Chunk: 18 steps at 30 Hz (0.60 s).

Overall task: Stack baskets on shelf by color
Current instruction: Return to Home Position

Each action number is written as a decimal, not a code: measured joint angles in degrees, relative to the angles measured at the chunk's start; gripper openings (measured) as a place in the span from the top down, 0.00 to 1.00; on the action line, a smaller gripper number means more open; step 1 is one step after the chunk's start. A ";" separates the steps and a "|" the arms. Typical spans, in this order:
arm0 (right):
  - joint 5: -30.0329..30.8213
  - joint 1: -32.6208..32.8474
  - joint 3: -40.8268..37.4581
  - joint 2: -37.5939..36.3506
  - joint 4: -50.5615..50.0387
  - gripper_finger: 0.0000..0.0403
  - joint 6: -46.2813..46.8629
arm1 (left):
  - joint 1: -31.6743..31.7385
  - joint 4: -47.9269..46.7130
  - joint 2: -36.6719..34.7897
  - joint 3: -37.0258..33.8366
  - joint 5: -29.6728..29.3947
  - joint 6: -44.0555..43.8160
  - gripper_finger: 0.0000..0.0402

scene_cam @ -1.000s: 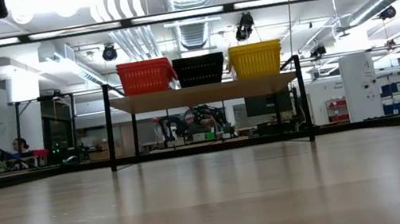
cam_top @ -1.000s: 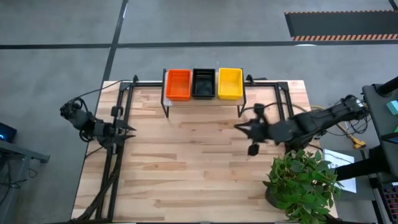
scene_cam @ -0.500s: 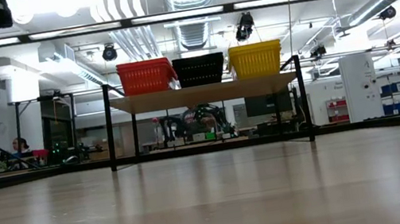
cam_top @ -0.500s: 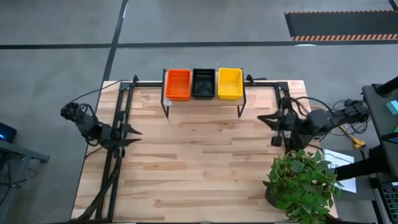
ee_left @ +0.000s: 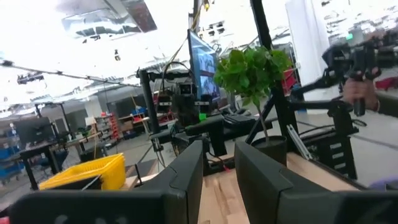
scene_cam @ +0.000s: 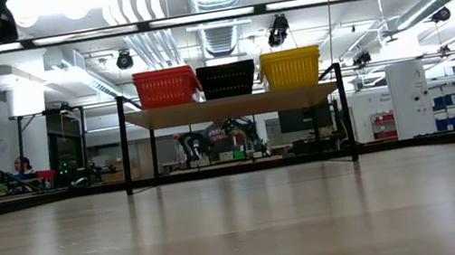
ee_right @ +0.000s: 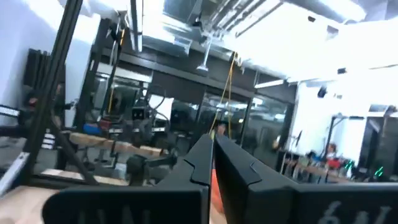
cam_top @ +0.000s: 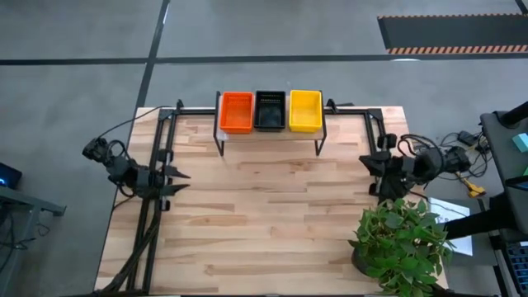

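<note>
High view | red-orange basket (cam_top: 236,111), black basket (cam_top: 271,110), yellow basket (cam_top: 305,110) abreast on shelf (scene_cam: 233,106) | left pincer (ee_left: 219,150) released | right pincer (ee_right: 212,144) clenched

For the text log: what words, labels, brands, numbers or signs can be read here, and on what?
None is readable in any view.
Baskets on the shelf: no labels show.
Screen behind the plant, left wrist view: too blurred.
White sheets by the plant, high view: too small.
Left gripper, right gripper: no markings show.

Shelf (scene_cam: 229,107) on table (cam_top: 247,223) — orange, black, yellow baskets (cam_top: 270,110), apparently stacked.
</note>
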 joint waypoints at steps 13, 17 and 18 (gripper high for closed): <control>-0.05 -1.71 -6.30 -1.47 8.45 0.98 -13.08 | 0.00 0.70 1.75 -2.61 -0.18 -2.53 0.81; -2.77 -3.81 -8.21 -0.68 9.91 0.98 -12.21 | 0.00 0.68 1.70 -4.13 -0.16 -2.55 0.81; -3.06 -4.10 -9.26 -0.60 9.34 0.98 -11.05 | -0.02 0.36 1.80 -4.34 -0.16 -2.54 0.81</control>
